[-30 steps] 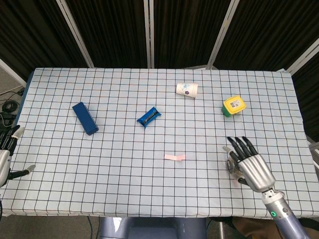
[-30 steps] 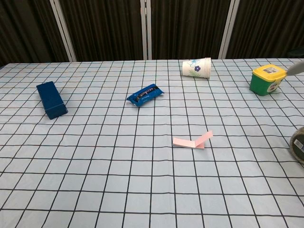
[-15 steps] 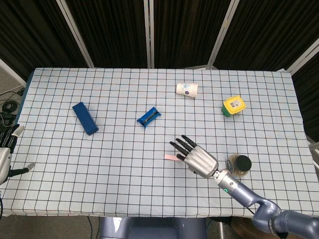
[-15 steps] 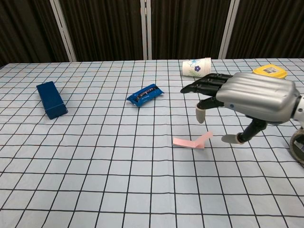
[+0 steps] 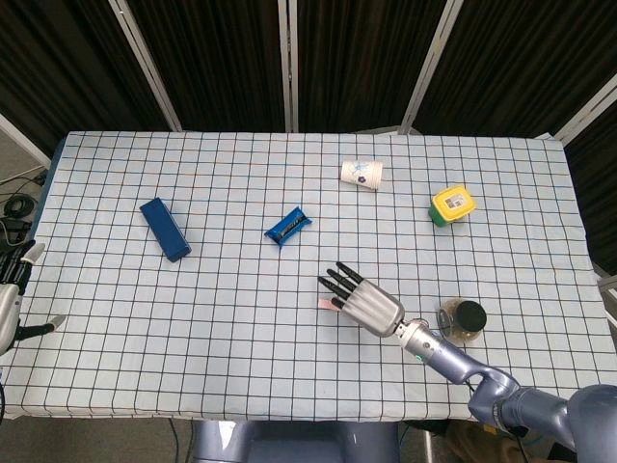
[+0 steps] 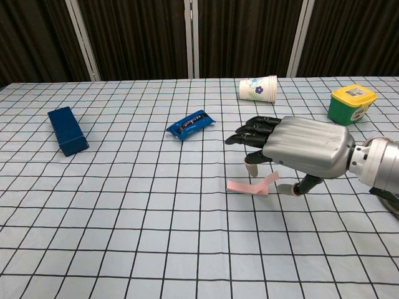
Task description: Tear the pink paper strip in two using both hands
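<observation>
The pink paper strip lies flat on the checked tablecloth, its right end folded up. In the head view only its left end shows past my right hand. That right hand hovers just over the strip's raised end, palm down and fingers stretched out to the left. Its thumb hangs low near the cloth, right of the strip. It holds nothing. The same hand shows in the head view. My left hand hangs off the table's left edge, fingers apart and empty, far from the strip.
A blue box and a blue snack packet lie to the back left. A paper cup lies on its side at the back. A green tub with a yellow lid stands back right. A dark-lidded jar stands beside my right forearm.
My right hand has swung from the table's right side leftward and lower, ending over the strip's raised end. The strip and the left hand have not moved.
</observation>
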{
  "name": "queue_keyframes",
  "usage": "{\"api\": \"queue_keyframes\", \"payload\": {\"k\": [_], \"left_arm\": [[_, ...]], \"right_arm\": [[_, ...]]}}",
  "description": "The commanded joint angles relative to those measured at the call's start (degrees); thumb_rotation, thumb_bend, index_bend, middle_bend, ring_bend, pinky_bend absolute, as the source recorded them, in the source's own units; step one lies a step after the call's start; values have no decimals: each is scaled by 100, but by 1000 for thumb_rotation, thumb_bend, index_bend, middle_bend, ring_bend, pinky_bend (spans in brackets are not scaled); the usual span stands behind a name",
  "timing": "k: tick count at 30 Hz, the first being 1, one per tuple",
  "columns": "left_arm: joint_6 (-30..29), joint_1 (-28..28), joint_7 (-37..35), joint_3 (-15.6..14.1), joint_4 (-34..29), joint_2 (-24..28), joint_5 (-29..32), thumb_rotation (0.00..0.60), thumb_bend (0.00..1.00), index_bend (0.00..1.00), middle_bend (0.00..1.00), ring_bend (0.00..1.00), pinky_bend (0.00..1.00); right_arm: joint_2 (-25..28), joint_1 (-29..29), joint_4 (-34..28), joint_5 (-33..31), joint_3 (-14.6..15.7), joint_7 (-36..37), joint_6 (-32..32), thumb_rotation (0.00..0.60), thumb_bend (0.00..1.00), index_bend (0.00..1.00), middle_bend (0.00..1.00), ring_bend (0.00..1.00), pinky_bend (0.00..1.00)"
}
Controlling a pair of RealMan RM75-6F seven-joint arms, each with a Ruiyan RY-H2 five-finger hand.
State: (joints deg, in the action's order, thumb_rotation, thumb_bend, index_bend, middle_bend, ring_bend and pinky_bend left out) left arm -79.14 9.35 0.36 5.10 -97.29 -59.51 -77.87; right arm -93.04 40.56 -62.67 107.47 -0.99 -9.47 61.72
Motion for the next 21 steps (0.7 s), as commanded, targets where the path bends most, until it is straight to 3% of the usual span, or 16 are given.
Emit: {"api": "queue_keyframes", "payload": {"k": [1,21], "left_arm": [[8,1,-20,4,-4,2,8,600,0,0,0,0,0],[-18,-14,-39,2,-9,8,-45,600,0,0,0,0,0]], "right_arm": [[-141,110,426,143,125,-97,126,600,217,450,66,0,0],[-371,201,969,55,366,368,516,600,321,522,98,0,0]]}}
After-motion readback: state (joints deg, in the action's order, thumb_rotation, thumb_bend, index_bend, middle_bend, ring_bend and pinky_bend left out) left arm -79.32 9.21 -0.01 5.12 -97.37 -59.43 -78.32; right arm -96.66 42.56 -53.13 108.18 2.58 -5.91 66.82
